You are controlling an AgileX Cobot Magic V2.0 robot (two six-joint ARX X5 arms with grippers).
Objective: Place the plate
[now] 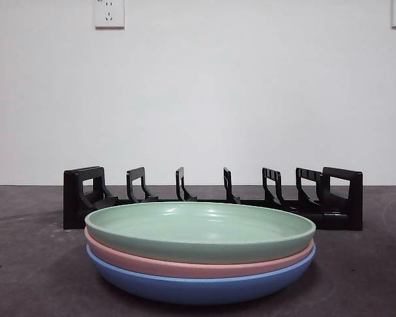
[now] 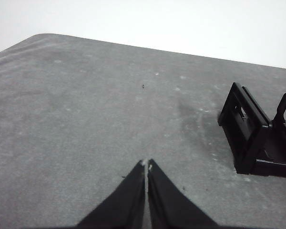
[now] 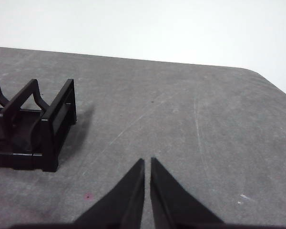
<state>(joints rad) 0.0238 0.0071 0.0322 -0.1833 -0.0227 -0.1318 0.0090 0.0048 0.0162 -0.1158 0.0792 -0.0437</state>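
Three plates sit stacked near the front of the table: a green plate (image 1: 201, 228) on top, a pink plate (image 1: 185, 266) under it and a blue plate (image 1: 198, 285) at the bottom. Behind the stack stands a black slotted dish rack (image 1: 211, 198). My left gripper (image 2: 147, 164) is shut and empty above bare table, with one end of the rack (image 2: 260, 133) off to its side. My right gripper (image 3: 147, 161) is also shut and empty, near the rack's other end (image 3: 33, 129). Neither gripper appears in the front view.
The grey table (image 1: 26, 264) runs back to a white wall carrying two power sockets (image 1: 109, 13). The table's rounded far corners show in both wrist views.
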